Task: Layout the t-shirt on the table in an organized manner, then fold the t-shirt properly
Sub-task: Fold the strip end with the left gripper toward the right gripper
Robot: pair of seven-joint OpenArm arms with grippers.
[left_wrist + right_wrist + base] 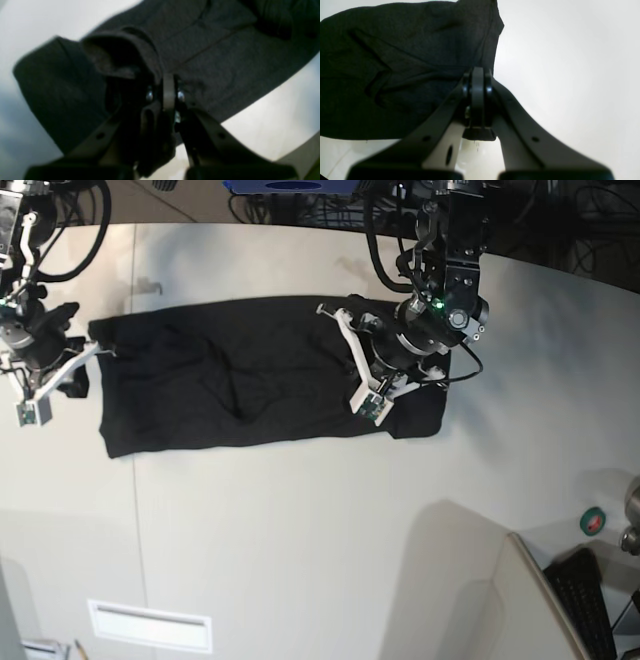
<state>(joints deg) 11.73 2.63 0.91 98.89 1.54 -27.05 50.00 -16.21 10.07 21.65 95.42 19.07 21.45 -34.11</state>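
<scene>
My left gripper [168, 87] is just starting to open at a bunched ridge of the t-shirt [250, 380], the cloth humped up and curled over just beside my fingertips. In the base view that arm reaches down from the far edge of the table [300, 530], its wrist bent so the gripper [385, 370] sits over the sleeve end of the shirt, with black fabric spreading past it on the side away from my other arm.

My right gripper [477, 82] is clamped closed, hovering empty above the very edge of the t-shirt [395, 70]; a small tab of black cloth pokes out behind the jaws. From that wrist, the shirt fans out to one side and bare white table [570, 75] fills the other. In the base view this arm [45, 355] hangs at the opposite end of the shirt, its gripper at the shirt's corner.

The t-shirt lies stretched between my two grippers as a long dark band on the far half of the table, plain black side showing, with soft wrinkles through its middle and its near edge fairly straight.
</scene>
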